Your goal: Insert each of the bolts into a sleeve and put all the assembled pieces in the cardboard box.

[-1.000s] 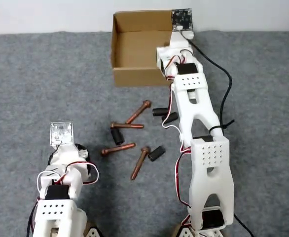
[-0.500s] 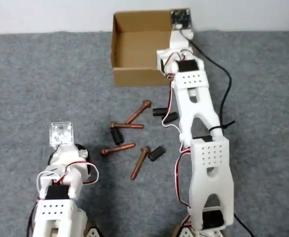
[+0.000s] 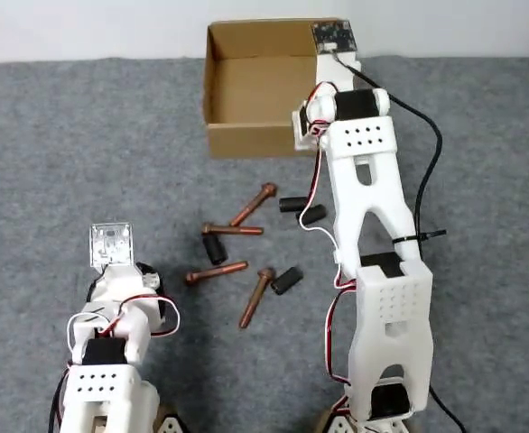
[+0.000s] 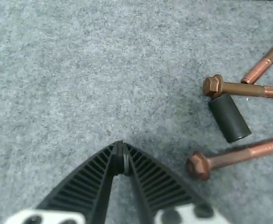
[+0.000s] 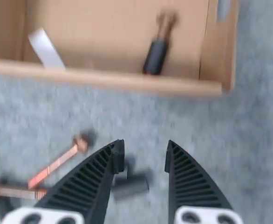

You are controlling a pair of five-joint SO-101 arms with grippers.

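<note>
The cardboard box point(image 3: 246, 140) stands at the table's far side. Inside it lies one bolt in a black sleeve point(image 5: 156, 52), near a side wall. My right gripper point(image 5: 143, 151) hangs open and empty above the carpet in front of the box, over a loose black sleeve point(image 5: 129, 186). Several copper bolts point(image 3: 253, 205) and black sleeves point(image 3: 213, 246) lie scattered between the arms. My left gripper point(image 4: 121, 151) is shut on nothing, low over the carpet, apart from a sleeve point(image 4: 228, 118) and the nearest bolt point(image 4: 234, 156).
The right arm point(image 3: 364, 180) stretches along the right side of the pile up to the box's front corner. A white strip point(image 5: 45, 46) lies on the box floor. Grey carpet point(image 3: 84, 153) lies open to the left of the box.
The right arm's wrist has drawn back from the box corner and shifted a little to the right. The left arm and the loose parts have stayed put.
</note>
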